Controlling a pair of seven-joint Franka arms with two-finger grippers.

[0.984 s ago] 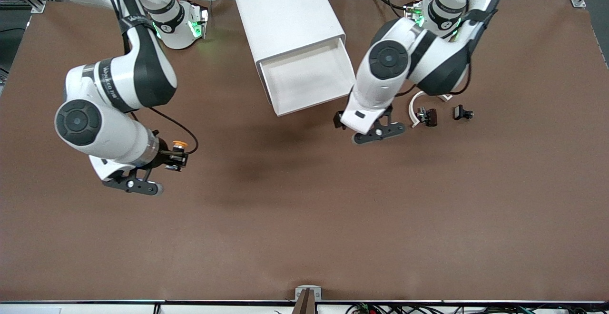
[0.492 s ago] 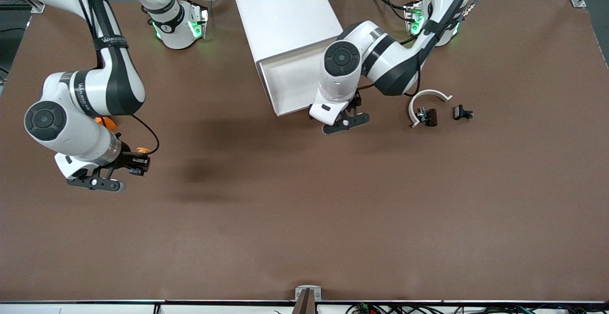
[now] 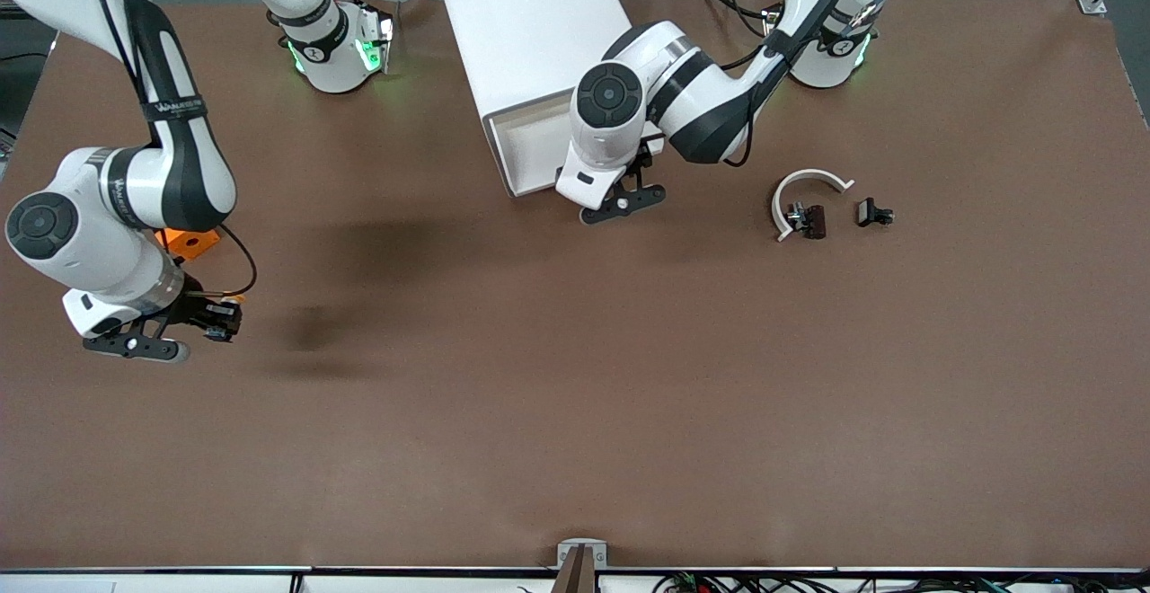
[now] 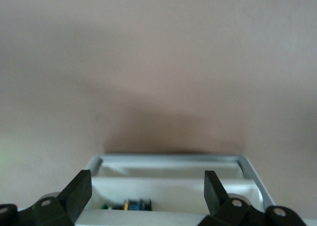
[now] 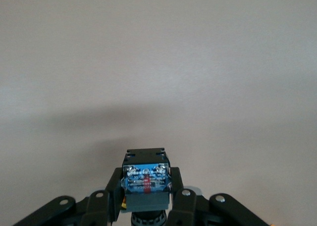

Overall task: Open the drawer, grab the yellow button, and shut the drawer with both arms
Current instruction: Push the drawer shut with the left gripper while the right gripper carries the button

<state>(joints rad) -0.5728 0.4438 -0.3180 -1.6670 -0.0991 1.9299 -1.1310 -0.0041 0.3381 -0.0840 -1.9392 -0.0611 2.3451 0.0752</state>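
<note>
The white cabinet stands at the table's robot side, its top drawer partly out. My left gripper is at the drawer's front end, open. In the left wrist view its fingers stand wide on either side of the drawer's white rim. My right gripper hangs over the table toward the right arm's end, shut on the button. The right wrist view shows the button's black body with a blue label clamped in that gripper; its orange cap is mostly hidden.
An orange block lies partly under the right arm. A white curved piece and two small black parts lie toward the left arm's end. A small blue and yellow part shows inside the drawer.
The right arm carried the button toward its end of the table. The left arm swung to the drawer's front, and the drawer has slid partway into the cabinet.
</note>
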